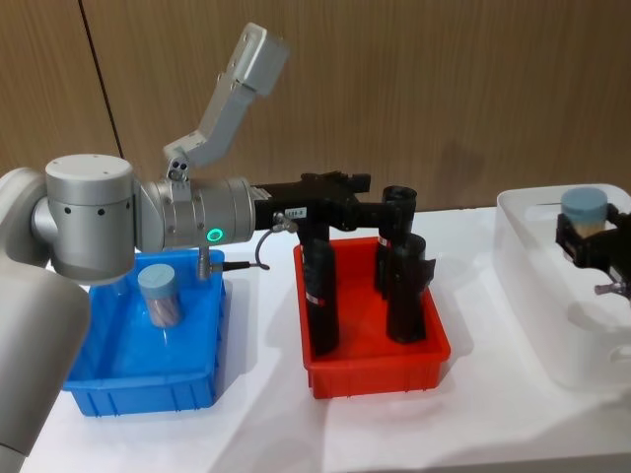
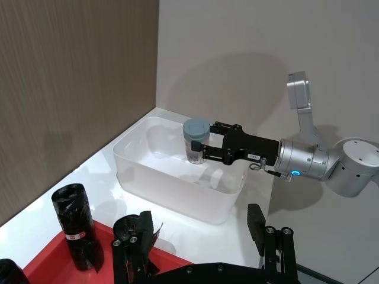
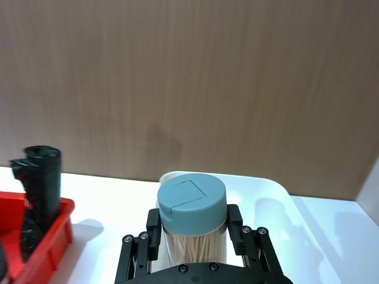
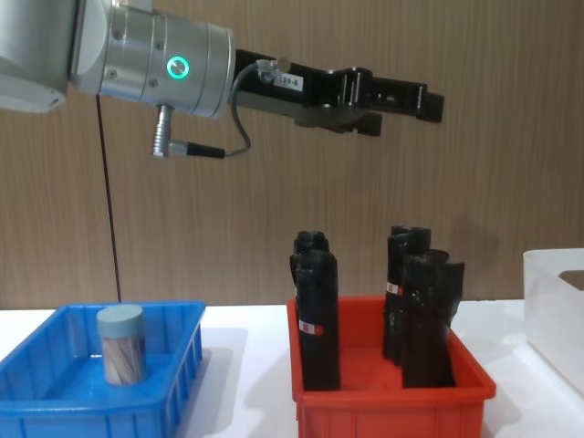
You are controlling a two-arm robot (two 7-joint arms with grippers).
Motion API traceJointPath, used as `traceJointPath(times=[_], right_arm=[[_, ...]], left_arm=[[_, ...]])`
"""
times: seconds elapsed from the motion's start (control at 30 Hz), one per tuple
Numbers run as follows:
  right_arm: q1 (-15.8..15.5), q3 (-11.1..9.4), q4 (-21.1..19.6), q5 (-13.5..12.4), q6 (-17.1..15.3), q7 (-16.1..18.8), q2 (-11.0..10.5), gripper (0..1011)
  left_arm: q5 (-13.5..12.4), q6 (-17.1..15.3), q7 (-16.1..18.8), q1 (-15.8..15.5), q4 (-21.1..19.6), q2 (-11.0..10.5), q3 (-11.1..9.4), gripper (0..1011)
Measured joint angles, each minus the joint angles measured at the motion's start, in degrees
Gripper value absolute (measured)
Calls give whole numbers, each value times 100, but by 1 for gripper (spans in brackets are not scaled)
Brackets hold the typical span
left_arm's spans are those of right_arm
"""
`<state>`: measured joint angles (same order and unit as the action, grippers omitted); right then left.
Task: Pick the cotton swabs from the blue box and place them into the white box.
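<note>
right pincer [image 2: 201, 152] has got a jar of cotton swabs [image 3: 191, 204] gripped, hanging over the white box [image 2: 177, 189]. second jar [image 1: 160, 294] sits in the blue box [image 1: 138, 394], left pincer [image 4: 401, 99] wide and empty above the red bin [image 4: 383, 411]

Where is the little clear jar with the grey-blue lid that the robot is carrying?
The clear lidded jar is clamped in the right gripper, above the white plastic box at the head view's far right.
</note>
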<state>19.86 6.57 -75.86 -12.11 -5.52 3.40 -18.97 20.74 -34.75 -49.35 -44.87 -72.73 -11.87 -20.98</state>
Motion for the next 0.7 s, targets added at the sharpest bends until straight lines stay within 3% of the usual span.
traceJointPath(times=[0.23,0.5,0.7], right_arm=[[58,-84,171,-27,-15,-56,-36,692],[111,-144,298,-62,-21,-86,-53,927],[125,-171,337,-69,-12,-95,-61,1001]], left_arm=[[0,0,0,0,0,0,0,1004],[0,0,0,0,0,0,0,1004],[0,0,0,0,0,0,0,1004]])
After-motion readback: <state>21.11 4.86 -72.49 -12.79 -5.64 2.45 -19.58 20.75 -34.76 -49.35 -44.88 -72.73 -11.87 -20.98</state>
